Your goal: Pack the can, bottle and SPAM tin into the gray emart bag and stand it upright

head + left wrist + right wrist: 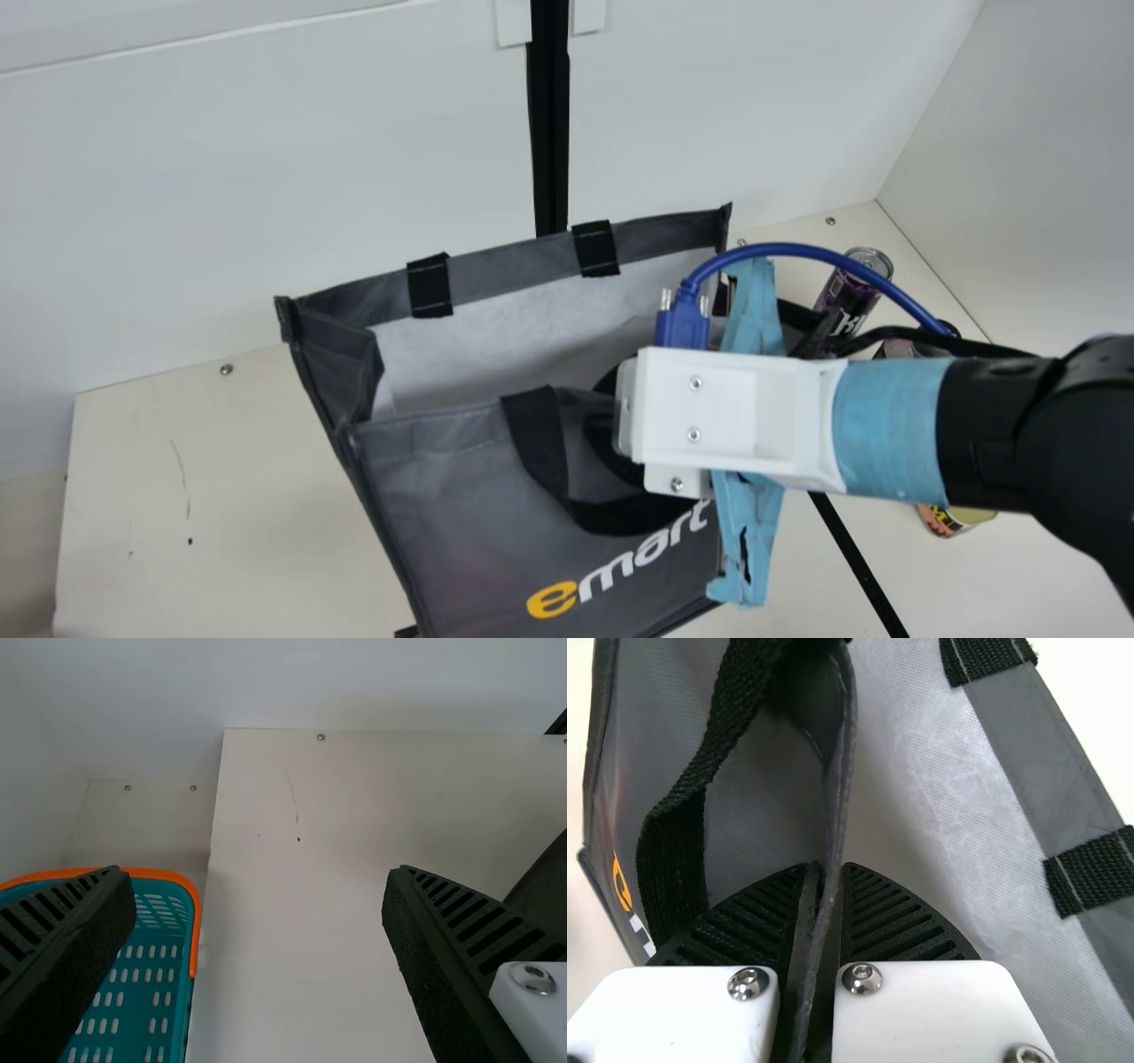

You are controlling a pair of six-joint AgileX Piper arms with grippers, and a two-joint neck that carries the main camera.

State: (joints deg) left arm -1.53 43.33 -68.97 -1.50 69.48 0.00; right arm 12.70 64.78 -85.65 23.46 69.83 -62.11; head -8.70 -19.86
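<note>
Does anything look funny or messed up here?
I see no spill. The gray emart bag looks crooked: its side folds inward at the top, and my right gripper pinches its edge. The table has a thin dark line, maybe a scratch.

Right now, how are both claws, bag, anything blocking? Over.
Left claw open, empty. Right claw shut on gray bag, at rim. Handle close by, could snag. Can outside.

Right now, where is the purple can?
In the main view, the purple can is at the right, on the cream table near its back corner, right of the gray emart bag, with the blue cable crossing in front of it.
</note>
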